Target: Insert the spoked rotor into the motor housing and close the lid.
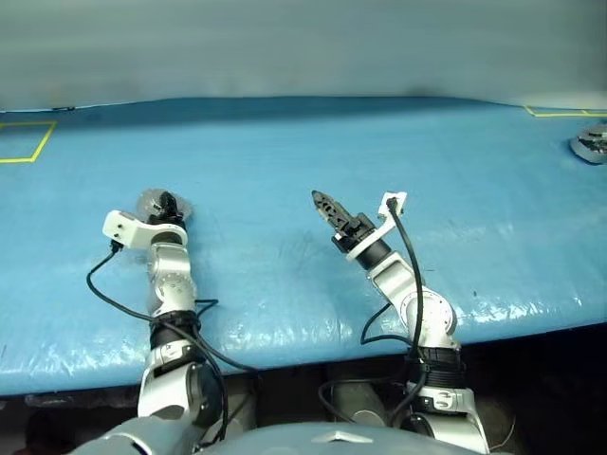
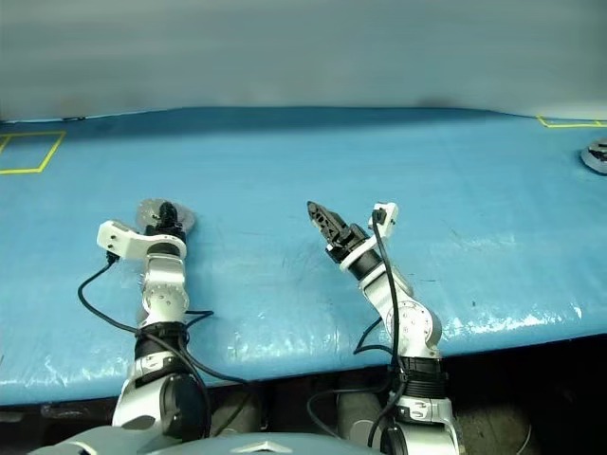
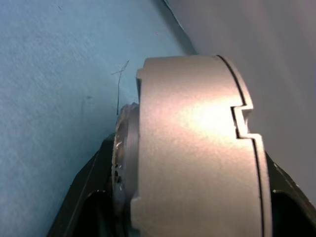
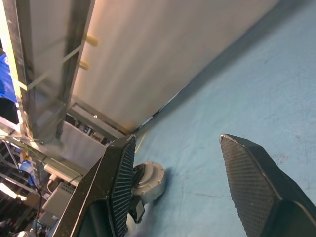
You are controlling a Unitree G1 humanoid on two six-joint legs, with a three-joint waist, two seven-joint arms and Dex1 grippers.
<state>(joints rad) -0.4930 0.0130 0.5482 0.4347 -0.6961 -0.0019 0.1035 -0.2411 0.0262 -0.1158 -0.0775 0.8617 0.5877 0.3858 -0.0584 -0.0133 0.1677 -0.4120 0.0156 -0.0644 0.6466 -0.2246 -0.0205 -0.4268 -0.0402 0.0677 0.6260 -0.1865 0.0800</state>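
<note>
Pinching the round matte-silver motor housing, left claw; right claw spread, empty.

The round silver metal motor housing sits left of centre on the blue-covered bench, between the left hand's fingers; the right hand hovers mid-frame; another small round metal part lies at the far right edge.

On the blue table, the left pincer grips a round silver part. The right pincer hangs empty mid-table. Another metal piece sits far right.
</note>
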